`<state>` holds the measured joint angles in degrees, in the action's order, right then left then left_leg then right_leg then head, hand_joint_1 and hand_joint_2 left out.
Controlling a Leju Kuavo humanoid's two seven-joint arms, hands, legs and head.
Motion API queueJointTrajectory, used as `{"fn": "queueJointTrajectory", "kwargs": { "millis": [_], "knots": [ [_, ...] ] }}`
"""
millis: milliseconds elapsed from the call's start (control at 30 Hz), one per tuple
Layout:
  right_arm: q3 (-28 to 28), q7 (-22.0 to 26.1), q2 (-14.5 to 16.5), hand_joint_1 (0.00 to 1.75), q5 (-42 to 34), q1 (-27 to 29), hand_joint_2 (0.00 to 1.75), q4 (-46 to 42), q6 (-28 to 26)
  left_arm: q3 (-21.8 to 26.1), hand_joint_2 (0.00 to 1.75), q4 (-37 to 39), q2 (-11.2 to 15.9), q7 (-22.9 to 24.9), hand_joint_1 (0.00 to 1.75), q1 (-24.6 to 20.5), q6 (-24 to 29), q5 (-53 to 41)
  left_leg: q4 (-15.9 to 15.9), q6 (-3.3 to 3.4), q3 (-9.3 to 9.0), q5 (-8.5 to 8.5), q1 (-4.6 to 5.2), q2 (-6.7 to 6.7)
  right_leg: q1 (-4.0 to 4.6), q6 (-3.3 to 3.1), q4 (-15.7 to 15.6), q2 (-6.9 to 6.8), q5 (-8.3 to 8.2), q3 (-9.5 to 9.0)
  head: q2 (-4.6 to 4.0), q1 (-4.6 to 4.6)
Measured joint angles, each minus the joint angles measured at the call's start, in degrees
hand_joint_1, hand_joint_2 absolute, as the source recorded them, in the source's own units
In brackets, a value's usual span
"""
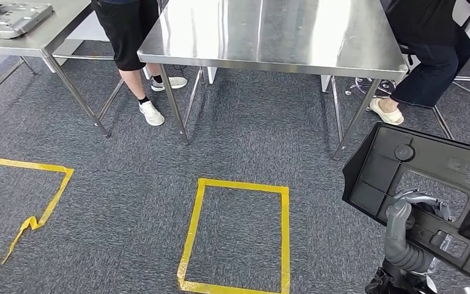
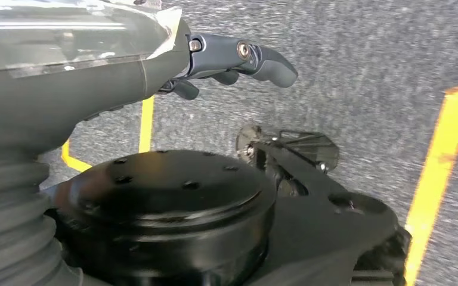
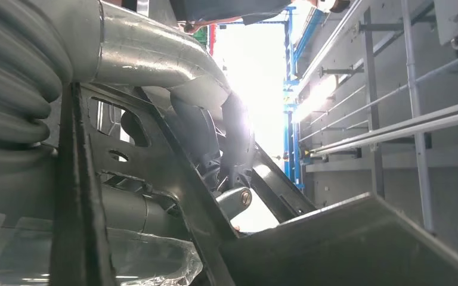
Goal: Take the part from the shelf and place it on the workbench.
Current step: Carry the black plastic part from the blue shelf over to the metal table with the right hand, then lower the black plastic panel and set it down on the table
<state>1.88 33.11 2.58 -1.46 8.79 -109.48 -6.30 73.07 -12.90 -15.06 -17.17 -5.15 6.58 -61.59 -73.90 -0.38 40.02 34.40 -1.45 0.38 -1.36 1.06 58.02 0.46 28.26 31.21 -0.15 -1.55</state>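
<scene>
A large black plastic part (image 1: 425, 184), a moulded panel with cut-outs, hangs tilted at the lower right of the head view. My right hand (image 1: 407, 229) grips it from below, its grey thumb and fingers hooked through an opening. Close up in the right wrist view, the part (image 3: 173, 196) crosses my right hand (image 3: 214, 131), whose fingers curl around its ribs. The stainless workbench (image 1: 281, 37) stands ahead, across the carpet. My left hand (image 2: 226, 62) hangs over the floor with dark fingers stretched out and holds nothing.
A yellow tape rectangle (image 1: 235, 236) marks the carpet in front of the workbench; another tape outline (image 1: 27, 196) lies at the left. Two people's legs (image 1: 131, 37) (image 1: 431, 67) are by the table. A second steel table (image 1: 27, 27) at the far left bears a grey metal part.
</scene>
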Motion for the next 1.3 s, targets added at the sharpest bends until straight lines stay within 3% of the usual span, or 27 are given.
{"fn": "queueJointTrajectory", "kwargs": {
  "millis": [33, 100, 133, 200, 333, 367, 433, 500, 533, 567, 600, 633, 667, 700, 767, 833, 900, 967, 1033, 1067, 1133, 1167, 1267, 1300],
  "knots": [
    [0.00, 0.00, 0.04, 1.75, 0.01, -0.04, 1.75, 0.00, 0.15, 0.00, 1.75, 0.00, 0.02, 0.19, 0.00, -0.10, 0.01, 0.00, 0.58, 0.41, 0.09, -1.35, 0.16, -0.03, 0.23, -0.20, 0.00, 0.11, 0.23, -0.37, 0.00, 0.00],
    [0.00, 0.00, 0.18, 1.75, 0.04, -0.19, 1.75, 0.00, 0.38, 0.00, 1.75, 0.00, 0.10, 0.63, 0.00, -0.11, 0.02, 0.00, 6.98, 1.69, -2.44, -5.89, 0.66, -0.34, 0.52, -0.40, -0.02, 0.45, 0.78, -1.22, 0.00, 0.05],
    [0.00, 0.00, 0.27, 1.75, 0.05, -0.31, 1.75, 0.01, 0.45, 0.00, 1.75, 0.01, 0.20, 0.79, 0.00, -0.05, 0.02, 0.00, 10.32, 2.35, -3.95, -7.37, 0.91, -0.53, 0.78, -0.27, -0.03, 0.59, 1.09, -1.51, 0.00, -0.01],
    [0.01, 0.01, 0.39, 1.75, 0.08, -0.54, 1.75, 0.04, 0.60, 0.00, 1.75, 0.04, 0.39, 0.97, 0.00, 0.04, 0.02, 0.01, 14.37, 3.05, -5.74, -7.93, 1.44, -0.71, 0.84, 0.25, -0.05, 0.81, 1.39, -1.73, 0.00, -0.08],
    [0.03, -0.02, 0.47, 1.75, 0.20, -0.84, 1.75, 0.14, 0.83, 0.00, 1.75, 0.10, 0.52, 1.05, 0.00, 0.23, 0.08, 0.02, 16.49, 3.40, -7.50, -7.44, 1.54, -0.70, 0.80, 1.78, 1.68, 0.54, 1.57, -1.38, 0.00, 0.06],
    [0.04, -0.02, 0.46, 1.75, 0.20, -1.00, 1.75, 0.15, 0.84, 0.00, 1.75, 0.11, 0.52, 1.04, 0.00, 0.24, 0.11, 0.02, 16.78, 3.51, -8.04, -7.43, 1.39, -0.68, 0.81, 1.79, 3.60, 0.42, 2.49, -0.36, 0.00, -0.02],
    [0.09, 0.01, 0.43, 1.75, 0.21, -1.14, 1.75, 0.19, 0.85, 0.00, 1.75, 0.15, 0.51, 1.04, 0.00, 0.24, 0.15, 0.02, 16.94, 3.71, -8.48, -7.17, 1.28, -0.57, 0.67, 1.88, 10.23, 0.27, 4.97, 3.67, 0.00, -0.15],
    [0.14, 0.00, 0.40, 1.75, 0.21, -1.03, 1.75, 0.28, 0.85, 0.00, 1.75, 0.21, 0.50, 1.04, 0.00, 0.28, 0.15, 0.02, 16.92, 3.68, -8.78, -6.75, 1.25, -0.54, 0.44, 2.53, 15.39, 0.23, 6.06, 7.61, 0.00, -0.25],
    [0.16, 0.00, 0.39, 1.75, 0.21, -1.00, 1.75, 0.33, 0.85, 0.00, 1.75, 0.24, 0.50, 1.02, 0.00, 0.30, 0.15, 0.02, 16.91, 3.56, -9.08, -6.47, 1.18, -0.55, 0.28, 3.19, 15.12, 0.19, 5.26, 8.19, 0.00, -0.28],
    [0.17, 0.00, 0.38, 1.75, 0.21, -1.00, 1.75, 0.37, 0.86, 0.00, 1.75, 0.27, 0.49, 0.97, 0.00, 0.32, 0.15, 0.02, 16.90, 3.36, -9.52, -6.15, 1.07, -0.57, 0.05, 4.01, 12.56, 0.10, 3.50, 7.62, 0.00, -0.31],
    [0.18, 0.00, 0.37, 1.75, 0.21, -1.00, 1.75, 0.39, 0.88, 0.00, 1.75, 0.30, 0.48, 0.87, 0.00, 0.33, 0.16, 0.05, 16.90, 3.07, -9.98, -5.76, 0.98, -0.60, -0.19, 4.82, 8.52, -0.09, 1.16, 6.24, 0.00, -0.34],
    [0.18, 0.00, 0.37, 1.75, 0.20, -1.01, 1.75, 0.45, 0.90, 0.01, 1.75, 0.32, 0.48, 0.73, 0.00, 0.33, 0.19, 0.14, 16.85, 2.71, -10.45, -5.36, 0.96, -0.61, -0.31, 5.15, 4.79, -0.37, -0.60, 4.98, 0.00, -0.46],
    [0.19, -0.01, 0.37, 1.75, 0.19, -1.03, 1.75, 0.51, 0.95, 0.01, 1.75, 0.33, 0.48, 0.51, 0.00, 0.33, 0.25, 0.22, 16.81, 2.32, -10.69, -4.98, 1.03, -0.58, -0.32, 4.75, 2.06, -0.71, -1.45, 4.04, 0.00, -0.57],
    [0.19, -0.02, 0.37, 1.75, 0.17, -0.99, 1.75, 0.57, 1.01, 0.01, 1.75, 0.33, 0.47, 0.30, 0.00, 0.33, 0.34, 0.32, 16.77, 1.93, -10.78, -4.65, 1.15, -0.52, -0.20, 3.93, 0.72, -0.94, -1.87, 3.54, 0.00, -0.64],
    [0.26, -0.03, 0.37, 1.75, 0.14, -0.94, 1.75, 0.66, 1.14, 0.01, 1.75, 0.34, 0.43, -0.17, 0.00, 0.37, 0.53, 0.43, 16.64, 1.32, -10.99, -4.25, 1.28, -0.36, -0.03, 1.94, 0.59, -0.96, -1.54, 3.31, 0.00, -0.49],
    [0.38, -0.03, 0.39, 1.75, 0.13, -0.91, 1.75, 0.69, 1.19, 0.01, 1.75, 0.36, 0.34, -0.72, 0.00, 0.35, 0.64, 0.45, 15.55, 0.83, -10.96, -3.70, 1.06, -0.28, -0.24, 0.97, 0.50, -0.65, -1.58, 2.51, 0.00, -0.23],
    [0.47, -0.02, 0.44, 1.75, 0.11, -0.91, 1.75, 0.70, 1.20, 0.00, 1.75, 0.37, 0.16, -1.26, 0.00, 0.26, 0.73, 0.44, 11.04, 0.42, -8.54, -2.19, 0.85, -0.28, -0.28, 0.12, 0.40, -0.51, -1.13, 1.53, 0.00, -0.02],
    [0.51, -0.02, 0.51, 1.75, 0.11, -0.76, 1.75, 0.70, 1.20, 0.00, 1.75, 0.40, -0.03, -1.72, 0.00, 0.30, 0.89, 0.47, 4.68, 0.22, -4.14, 0.02, 0.83, -0.30, 0.00, -0.54, 0.41, -0.45, -0.57, 0.94, 0.00, 0.18],
    [0.53, -0.02, 0.63, 1.75, 0.13, -0.46, 1.75, 0.70, 1.09, 0.00, 1.75, 0.43, -0.21, -2.43, 0.00, 0.37, 1.10, 0.66, 2.20, 0.32, -0.94, 0.51, 0.85, -0.30, 0.29, -0.80, 0.41, -0.26, 0.13, 0.19, 0.00, 0.21],
    [0.54, -0.03, 0.70, 1.75, 0.14, -0.35, 1.75, 0.69, 1.01, 0.00, 1.75, 0.44, -0.34, -2.88, 0.00, 0.39, 1.20, 0.79, 3.49, 0.55, -0.60, -0.86, 0.87, -0.31, 0.42, -0.78, 0.40, -0.13, 0.57, -0.37, 0.00, 0.23],
    [0.55, -0.04, 0.84, 1.75, 0.15, -0.29, 1.75, 0.64, 0.87, 0.00, 1.75, 0.44, -0.63, -3.51, 0.00, 0.39, 1.39, 0.94, 9.59, 1.39, -2.28, -5.91, 1.04, -0.36, 0.54, -0.64, 0.34, 0.08, 1.42, -1.44, 0.00, 0.25],
    [0.56, -0.05, 0.91, 1.75, 0.15, -0.31, 1.75, 0.61, 0.85, 0.00, 1.75, 0.44, -0.79, -3.72, 0.00, 0.37, 1.53, 0.97, 11.95, 1.84, -2.98, -6.94, 1.32, -0.41, 0.62, -0.44, 0.29, 0.20, 1.80, -1.91, 0.00, 0.14],
    [0.58, -0.13, 1.07, 1.75, 0.19, -0.24, 1.75, 0.50, 0.78, 0.01, 1.75, 0.44, -1.24, -4.03, 0.00, 0.37, 1.88, 1.01, 14.11, 3.14, -3.68, -6.23, 2.19, -0.79, 0.75, 0.75, 0.46, 0.36, 2.31, -2.64, 0.00, 0.20],
    [0.58, -0.16, 1.09, 1.75, 0.23, -0.20, 1.75, 0.44, 0.75, 0.02, 1.75, 0.44, -1.40, -4.06, 0.00, 0.41, 1.94, 1.03, 14.63, 3.53, -4.34, -6.86, 2.08, -0.86, 0.77, 1.15, 0.77, 0.34, 2.50, -2.74, 0.00, 0.35]
  ]
}}
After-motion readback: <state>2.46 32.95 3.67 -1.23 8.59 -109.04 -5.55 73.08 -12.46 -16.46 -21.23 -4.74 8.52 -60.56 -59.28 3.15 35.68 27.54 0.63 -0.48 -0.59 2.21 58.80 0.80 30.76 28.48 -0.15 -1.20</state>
